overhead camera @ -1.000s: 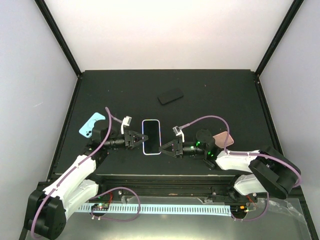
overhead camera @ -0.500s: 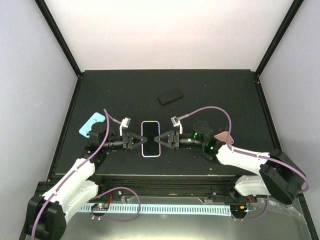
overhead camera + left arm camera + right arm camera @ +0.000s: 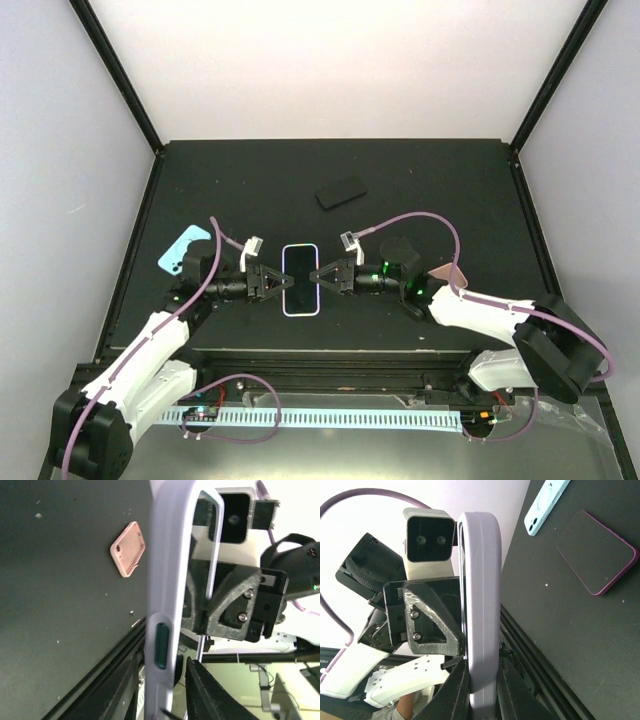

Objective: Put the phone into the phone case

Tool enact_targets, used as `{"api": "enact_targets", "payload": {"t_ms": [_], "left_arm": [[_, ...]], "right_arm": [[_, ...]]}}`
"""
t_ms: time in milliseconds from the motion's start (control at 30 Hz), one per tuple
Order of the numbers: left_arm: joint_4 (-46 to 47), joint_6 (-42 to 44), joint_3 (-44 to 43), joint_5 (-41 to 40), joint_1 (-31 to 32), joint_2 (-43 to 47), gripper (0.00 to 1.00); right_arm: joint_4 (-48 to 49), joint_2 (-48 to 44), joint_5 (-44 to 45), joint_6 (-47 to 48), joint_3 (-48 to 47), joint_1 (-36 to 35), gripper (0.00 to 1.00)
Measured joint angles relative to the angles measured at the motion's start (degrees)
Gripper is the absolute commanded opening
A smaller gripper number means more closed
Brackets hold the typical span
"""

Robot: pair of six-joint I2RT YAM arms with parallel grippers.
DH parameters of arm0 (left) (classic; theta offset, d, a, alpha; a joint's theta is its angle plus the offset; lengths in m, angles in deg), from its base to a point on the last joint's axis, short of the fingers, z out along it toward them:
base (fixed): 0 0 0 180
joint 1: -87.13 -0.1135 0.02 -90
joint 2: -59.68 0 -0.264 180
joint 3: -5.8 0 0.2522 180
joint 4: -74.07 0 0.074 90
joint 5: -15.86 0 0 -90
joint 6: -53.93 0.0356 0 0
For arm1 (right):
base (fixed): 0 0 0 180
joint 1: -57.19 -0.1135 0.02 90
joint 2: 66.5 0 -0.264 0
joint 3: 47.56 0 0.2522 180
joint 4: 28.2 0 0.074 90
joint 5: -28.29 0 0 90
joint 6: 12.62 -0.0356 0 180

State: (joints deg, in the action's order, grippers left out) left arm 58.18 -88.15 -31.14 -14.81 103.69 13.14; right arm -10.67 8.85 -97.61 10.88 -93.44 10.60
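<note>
**Black tabletop, one phone bridged between two arms**

Black table (image 3: 420, 180) under pale walls carried the scene, and the phone (image 3: 301, 279) sat at its front centre, face up, a dark glossy screen inside a lavender rim, spanned by both arms. The right gripper (image 3: 322, 277) was clamped on the phone's right long edge; its wrist view showed the fingers (image 3: 458, 686) hugging the rim top and bottom. The left gripper (image 3: 277, 281) met the opposite edge. There the fingers (image 3: 122, 692) straddled the rim just below the side button (image 3: 160, 645), within the wrist frame, but whether they pinched or merely bracketed it could not be told.

By judgement, the phone was a stiff slab of moderate weight. Its rounded rim would be slick and its glass face the part most likely to suffer from a drop or a hard pinch. The long edges near mid-length looked like the sound places to hold, clear of the button, leaving the corners free to be pressed into a case.

Further out, a light-blue case (image 3: 183, 250) lay behind the left arm, well apart from the phone. A pink case (image 3: 128, 548) lay on the right, partly hidden under the right arm from above. Either would likely flex at its lip and need seating one corner at a time. A dark slab (image 3: 341, 191) with a magenta rim rested farther back, near the table's middle.
</note>
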Motion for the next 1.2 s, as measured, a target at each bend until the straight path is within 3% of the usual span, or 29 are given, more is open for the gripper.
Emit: {"api": "enact_targets", "payload": {"t_ms": [300, 367, 400, 600, 767, 967, 1200], "left_arm": [[-9.2, 3.4, -2.3, -4.2, 0.0, -1.1, 0.76], [-11.1, 4.2, -3.1, -5.5, 0.0, -1.0, 0.97], [-12.0, 5.0, -3.5, -6.2, 0.0, -1.0, 0.99], [-18.6, 8.9, -5.2, -11.8, 0.0, -0.5, 0.99], [-22.4, 11.5, -6.3, -15.6, 0.0, -2.8, 0.99], [-26.7, 13.6, -6.3, -20.5, 0.0, -5.6, 0.99], [-30.7, 16.2, -8.0, -24.2, 0.0, -5.6, 0.99]], "right_arm": [[-0.5, 0.0, 0.8, -0.5, 1.7, 2.0, 0.08], [-1.1, -0.3, 0.9, -0.5, 2.4, 3.2, 0.08], [-1.5, -0.6, 0.9, -0.4, 2.7, 3.9, 0.08], [-6.3, -1.8, 0.9, 3.4, 2.8, 11.1, 0.08], [-16.4, 0.0, 1.6, 10.6, -0.3, 18.8, 0.08], [-24.7, 9.2, 3.9, 18.9, -9.4, 25.8, 0.08], [-27.5, 22.1, 4.1, 23.0, -17.0, 32.2, 0.10]]}}
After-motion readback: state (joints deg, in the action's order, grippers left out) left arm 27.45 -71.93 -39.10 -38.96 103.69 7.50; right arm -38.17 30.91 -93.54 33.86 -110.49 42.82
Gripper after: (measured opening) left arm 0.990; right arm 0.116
